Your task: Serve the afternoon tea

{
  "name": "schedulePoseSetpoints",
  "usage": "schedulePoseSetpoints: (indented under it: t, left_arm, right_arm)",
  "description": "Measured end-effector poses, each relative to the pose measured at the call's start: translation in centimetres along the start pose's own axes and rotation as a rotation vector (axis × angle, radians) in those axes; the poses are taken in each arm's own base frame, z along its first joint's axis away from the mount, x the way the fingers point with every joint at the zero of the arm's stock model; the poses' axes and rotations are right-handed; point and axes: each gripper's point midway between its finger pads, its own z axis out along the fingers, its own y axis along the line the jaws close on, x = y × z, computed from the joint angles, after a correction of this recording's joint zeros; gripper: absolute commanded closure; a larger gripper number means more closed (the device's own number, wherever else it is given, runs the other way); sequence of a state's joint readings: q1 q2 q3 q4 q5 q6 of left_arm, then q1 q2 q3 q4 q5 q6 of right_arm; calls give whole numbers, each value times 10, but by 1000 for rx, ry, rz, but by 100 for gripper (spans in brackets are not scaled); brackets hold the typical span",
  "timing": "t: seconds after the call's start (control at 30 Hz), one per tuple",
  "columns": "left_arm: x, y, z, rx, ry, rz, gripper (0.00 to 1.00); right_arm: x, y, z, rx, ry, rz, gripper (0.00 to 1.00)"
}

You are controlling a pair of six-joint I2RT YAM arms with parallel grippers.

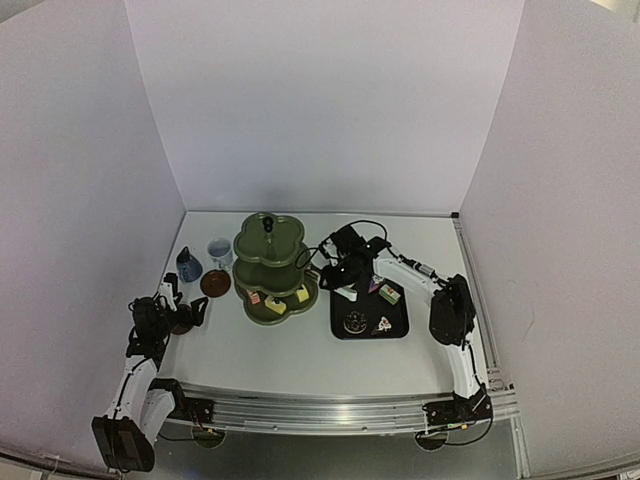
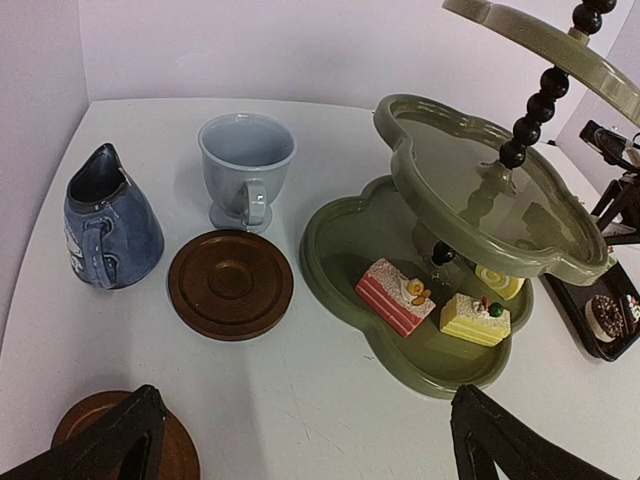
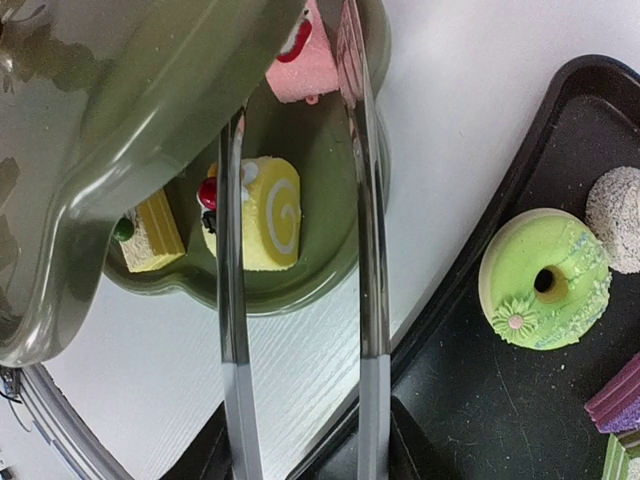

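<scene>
**A:** Afternoon tea (image 1: 270, 262), then. Where is it all?

**B:** It is spread over the white table (image 1: 300, 355). The olive-green three-tier scalloped stand (image 2: 470, 190) is in the middle. A black rectangular tray (image 1: 398, 318) lies to its right, and the jug and cup are to its left.

**A:** What is on the stand?

**B:** The bottom tier carries a pink layered slice (image 2: 395, 296), a yellow square cake (image 2: 474, 320) topped with green and red, and a yellow swirl roll (image 3: 262, 228).

**A:** And the tray?

**B:** It holds a chocolate ring (image 2: 605, 316), a green iced ring (image 3: 545, 280), a white speckled ball (image 3: 618, 220) and a purple striped piece (image 3: 615, 400), plus a few more.

**A:** The jug and cup?

**B:** A dark-blue jug (image 2: 105, 225) and a pale grey-blue cup (image 2: 245, 165) stand upright side by side. A brown round saucer (image 2: 230, 285) lies just in front of the pale one. A second brown saucer (image 2: 180, 450) lies partly under the left claw.

**A:** And the claws themselves?

**B:** The left claw (image 2: 307, 400) is spread wide and holds nothing. The right claw (image 1: 345, 270) is clamped on long pale tongs (image 3: 368, 250). The tongs' arms are apart and reach in under the middle tier, with the swirl roll between them. I cannot tell whether they touch it.
</scene>
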State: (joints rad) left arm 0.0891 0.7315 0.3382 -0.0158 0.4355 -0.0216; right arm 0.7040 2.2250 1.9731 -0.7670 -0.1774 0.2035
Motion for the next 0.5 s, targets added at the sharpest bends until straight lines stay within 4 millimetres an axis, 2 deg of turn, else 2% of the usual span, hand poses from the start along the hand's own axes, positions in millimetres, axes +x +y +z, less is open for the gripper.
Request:
schedulePoseSetpoints:
  t: [0.33,0.5]
  left_arm:
    - [0,-1,0,8,0,0,0]
    - [0,-2,0,9,0,0,0]
  right_arm:
    - [10,-3,-25,38,-14,-5,61]
    - [13,-6,-30,57,-18,-4,61]
